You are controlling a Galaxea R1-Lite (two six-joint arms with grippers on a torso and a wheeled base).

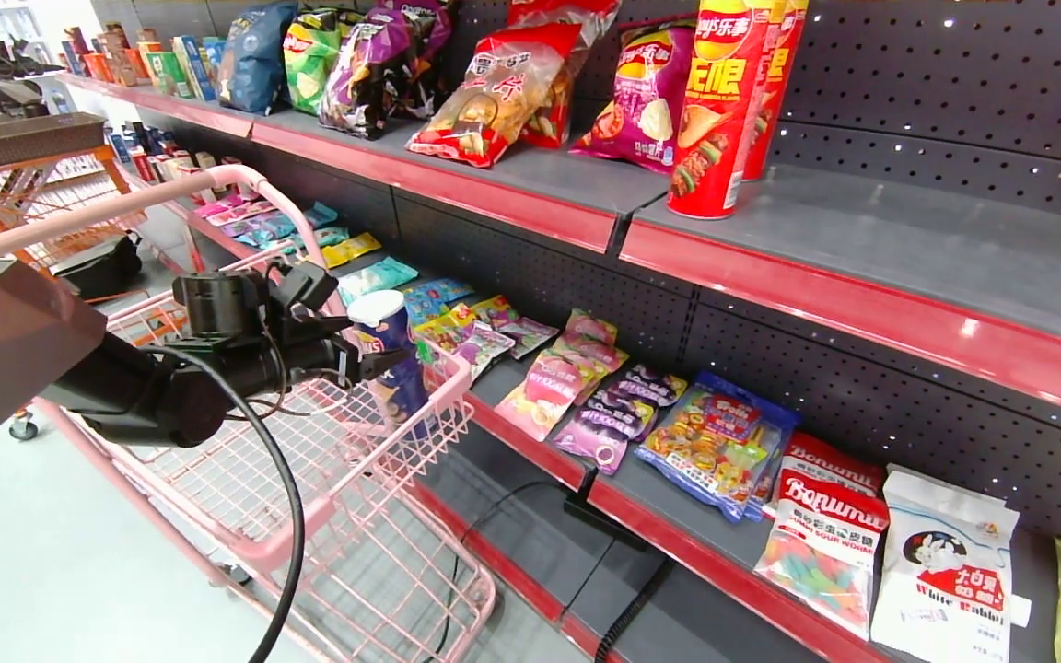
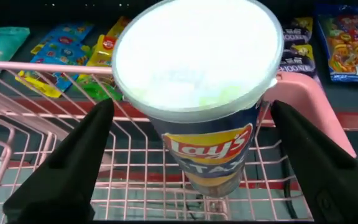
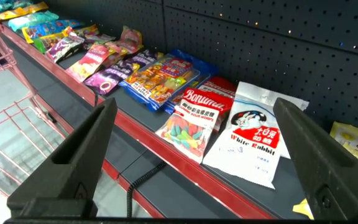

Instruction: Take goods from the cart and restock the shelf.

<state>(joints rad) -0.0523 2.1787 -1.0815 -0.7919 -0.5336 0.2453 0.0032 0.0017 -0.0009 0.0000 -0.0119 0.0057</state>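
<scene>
A long store shelf (image 1: 862, 239) of grey boards with red edging runs across the aisle. Crisp bags and tall red tubes (image 1: 719, 110) stand on its upper level, and flat sweet packets lie on the level below. Just in front of it stands a pink wire cart (image 1: 245, 543). At the cart's corner nearest the shelf, a blue can (image 2: 210, 155) of crisps stands upright, with its white lid (image 1: 377, 307) well above the pink rim.

The left gripper (image 1: 374, 357) has a finger on either side of the can just under the lid and is wide open around it. The right gripper (image 3: 194, 106) hangs spread and empty above the lower shelf's sweet packets.

The can looks like a light one to carry: a stiff cardboard tube, though thin-walled enough to dent under a hard squeeze, and the crisps inside break easily. Its glossy wrap looks slippery, so a hold across the round body is likely the safest. The hold belongs below the lid rather than on it, since a press-on lid may pop off. Kept upright, the can should fit on the bare board beside the red tubes.
</scene>
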